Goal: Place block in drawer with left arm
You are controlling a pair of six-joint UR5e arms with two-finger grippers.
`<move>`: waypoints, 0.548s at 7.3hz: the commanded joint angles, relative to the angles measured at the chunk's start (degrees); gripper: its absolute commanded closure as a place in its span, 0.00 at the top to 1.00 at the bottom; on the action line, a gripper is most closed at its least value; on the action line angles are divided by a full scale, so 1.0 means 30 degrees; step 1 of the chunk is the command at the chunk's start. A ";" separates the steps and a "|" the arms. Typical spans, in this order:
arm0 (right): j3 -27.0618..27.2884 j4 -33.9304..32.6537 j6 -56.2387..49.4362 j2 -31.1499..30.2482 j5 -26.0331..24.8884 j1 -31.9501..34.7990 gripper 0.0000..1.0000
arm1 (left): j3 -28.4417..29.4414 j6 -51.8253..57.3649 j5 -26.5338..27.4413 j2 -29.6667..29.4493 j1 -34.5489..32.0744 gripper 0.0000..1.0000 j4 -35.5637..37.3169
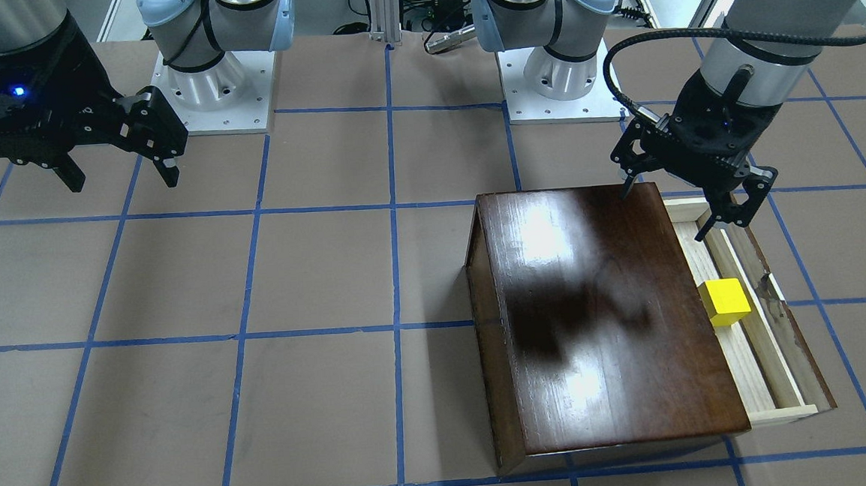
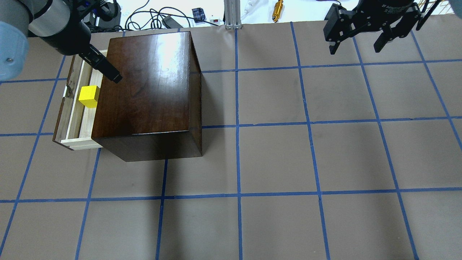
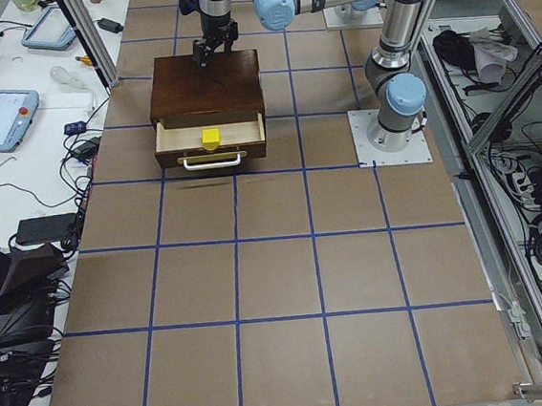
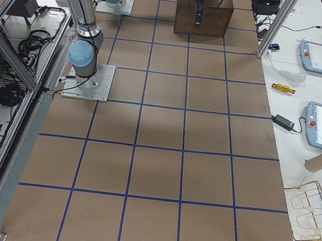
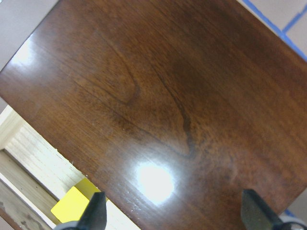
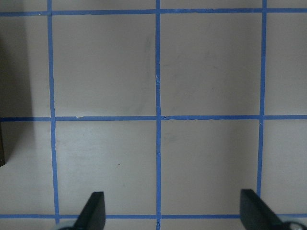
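The yellow block (image 1: 726, 302) lies inside the open drawer (image 1: 760, 373), a pale wood tray pulled out of the dark-brown cabinet (image 1: 603, 315). It also shows in the overhead view (image 2: 89, 96) and the left wrist view (image 5: 72, 205). My left gripper (image 1: 664, 212) is open and empty. It hovers above the cabinet's top edge on the drawer side, apart from the block. In the left wrist view the left gripper (image 5: 175, 211) looks down on the glossy top. My right gripper (image 2: 355, 50) is open and empty, raised over bare table far from the cabinet.
The drawer's white handle (image 3: 211, 159) faces the table's left end. The two arm bases (image 1: 216, 83) (image 1: 558, 70) stand at the robot's side. Cables and a brass tool (image 2: 278, 7) lie beyond the far edge. Blue tape lines grid the brown table (image 2: 274, 159).
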 commanded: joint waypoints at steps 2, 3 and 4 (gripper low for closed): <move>0.0000 0.0000 0.0000 -0.0001 0.0000 -0.0020 1.00 | 0.0939 -0.7411 -0.0004 -0.0141 -0.0770 1.00 -0.0536; 0.0000 0.0000 0.0000 0.0028 0.0000 0.0009 1.00 | 0.1232 -0.9292 0.0200 -0.0054 -0.1092 1.00 -0.1090; 0.0000 0.0000 0.0000 -0.0001 0.0000 0.0009 1.00 | 0.1496 -1.0906 0.1275 -0.0082 -0.1327 1.00 -0.1820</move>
